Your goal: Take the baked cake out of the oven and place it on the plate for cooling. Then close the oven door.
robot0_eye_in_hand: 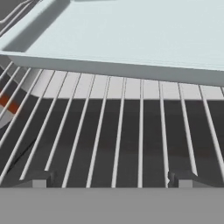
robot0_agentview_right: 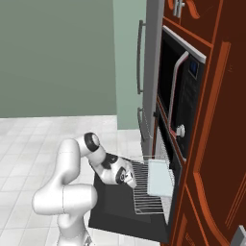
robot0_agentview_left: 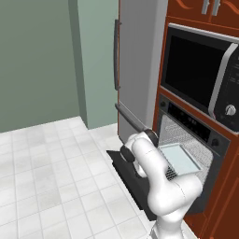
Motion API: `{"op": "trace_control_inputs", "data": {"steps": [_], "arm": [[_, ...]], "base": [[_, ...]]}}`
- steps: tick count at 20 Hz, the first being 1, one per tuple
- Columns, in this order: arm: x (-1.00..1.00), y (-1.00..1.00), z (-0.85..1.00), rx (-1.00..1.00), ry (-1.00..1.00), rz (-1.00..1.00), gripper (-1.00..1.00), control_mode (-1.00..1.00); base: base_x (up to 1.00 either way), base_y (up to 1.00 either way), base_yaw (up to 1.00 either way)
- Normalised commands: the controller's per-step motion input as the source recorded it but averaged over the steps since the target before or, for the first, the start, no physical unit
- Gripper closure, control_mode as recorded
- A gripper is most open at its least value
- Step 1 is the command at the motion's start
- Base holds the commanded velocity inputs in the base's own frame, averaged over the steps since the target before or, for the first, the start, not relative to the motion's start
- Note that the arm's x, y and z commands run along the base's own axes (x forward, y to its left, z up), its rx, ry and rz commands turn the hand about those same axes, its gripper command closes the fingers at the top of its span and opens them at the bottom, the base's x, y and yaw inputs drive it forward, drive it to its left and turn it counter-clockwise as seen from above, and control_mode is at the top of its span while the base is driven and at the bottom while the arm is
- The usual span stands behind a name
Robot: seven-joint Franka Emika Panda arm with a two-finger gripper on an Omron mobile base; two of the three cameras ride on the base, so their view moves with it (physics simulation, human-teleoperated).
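Two fingertips [robot0_eye_in_hand: 39,178] of my gripper [robot0_eye_in_hand: 111,179] sit wide apart at the bottom of the hand view, nothing between them, jaws spread and empty. My arm is folded: elbow high, forearm angled down and forward, wrist reaching over the oven door [robot0_agentview_right: 113,204] toward the oven [robot0_agentview_left: 196,154] mouth.

Oven door is dropped flat, hanging open in front of the cavity. Wire rack [robot0_eye_in_hand: 118,131] is pulled out over it; my gripper hovers just above the rack's front bars, not touching. Pale flat tray [robot0_eye_in_hand: 131,39] sits on the rack just beyond my fingertips, toward the rack's back edge. Can't make out the baked cake on the tray or rack from these views; a small reddish-orange patch [robot0_eye_in_hand: 9,105] shows at the rack's left edge, below the bars, can't tell what it is.

Microwave [robot0_agentview_left: 205,74] is directly above the oven in red-brown cabinetry [robot0_agentview_right: 221,144]. Steel fridge [robot0_agentview_left: 135,60] beside it. White tiled floor [robot0_agentview_left: 46,177], grey-green wall [robot0_agentview_left: 37,56].
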Motion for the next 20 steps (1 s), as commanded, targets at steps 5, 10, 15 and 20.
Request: {"op": "trace_control_inputs", "data": {"steps": [5, 10, 15, 20], "arm": [[0.11, 0.0, -0.17, 0.0, -0.04, 0.0, -1.0, -1.0], [0.07, 0.0, -0.22, 0.0, -0.08, 0.0, -1.0, -1.0], [0.09, 0.0, -0.25, 0.0, -0.13, 0.0, -1.0, -1.0], [0.07, 0.0, -0.25, 0.0, -0.13, 0.0, -1.0, -1.0]], "base": [[0.0, 0.0, 0.0], [0.0, 0.0, 0.0], [0.0, 0.0, 0.0], [0.0, 0.0, 0.0]]}}
